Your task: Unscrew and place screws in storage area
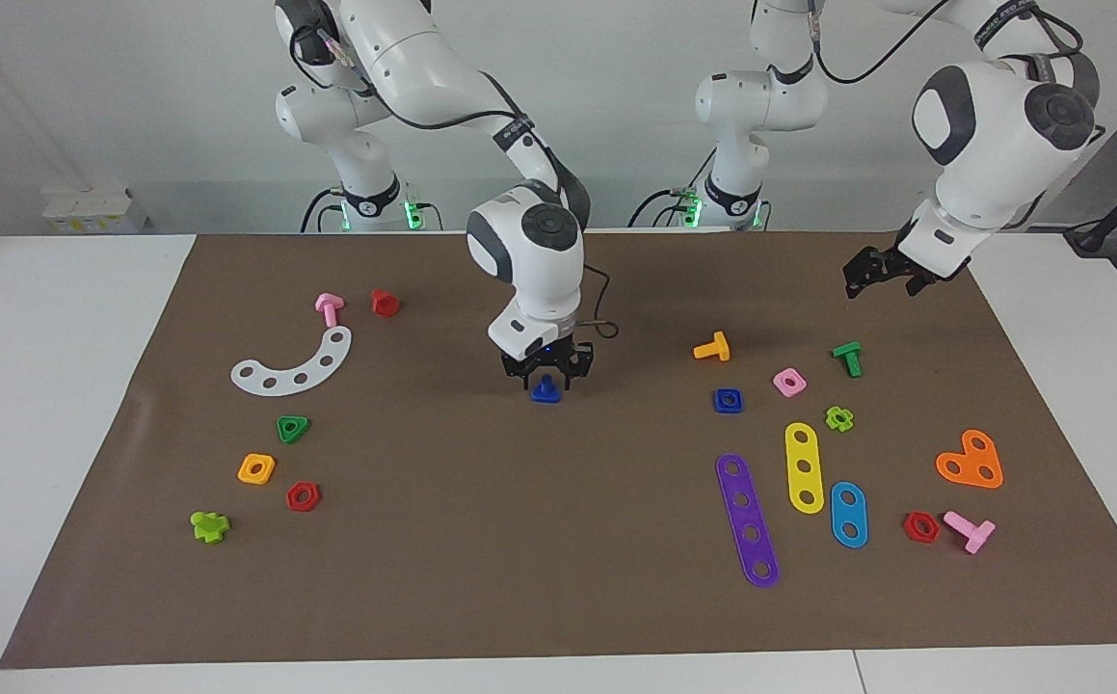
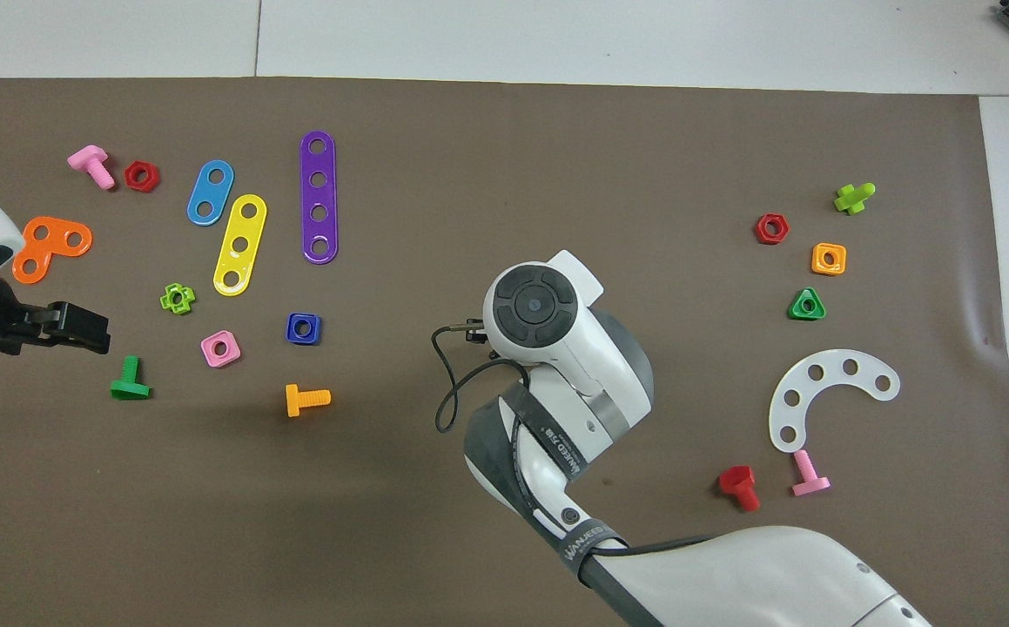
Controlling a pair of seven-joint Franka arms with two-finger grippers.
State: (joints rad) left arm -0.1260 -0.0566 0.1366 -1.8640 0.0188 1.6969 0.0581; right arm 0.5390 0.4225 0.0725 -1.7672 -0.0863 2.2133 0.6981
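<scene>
The right hand (image 1: 546, 374) is lowered at the middle of the brown paper mat (image 1: 481, 569), its fingers set apart on either side of the small blue screw (image 1: 545, 389); whether they press on the screw or merely bracket it cannot be told from the facing view. The blue screw stands head-down on the mat with its stem pointing up between the fingers, and in the overhead view it is hidden beneath the right arm's wrist. The storage area lies toward the right arm's end of the bench (image 1: 47, 386), well apart from the screw: there the white curved strip (image 1: 294, 365) rests flat, with a green triangular nut (image 1: 293, 429), an orange square nut (image 1: 256, 469) and a red hexagonal nut (image 1: 303, 496) grouped farther from the robots than the strip. A pink bolt (image 1: 329, 308) and a red bolt (image 1: 384, 303) lie nearer to the robots than the strip. Toward the left arm's end sit the blue square nut (image 1: 728, 400), the orange bolt (image 1: 712, 348) and the purple strip (image 1: 747, 520), yellow strip (image 1: 804, 467) and blue strip (image 1: 848, 514). The left hand (image 1: 881, 273) waits in the air over the mat's edge near the green bolt (image 1: 848, 358); it is fully open
</scene>
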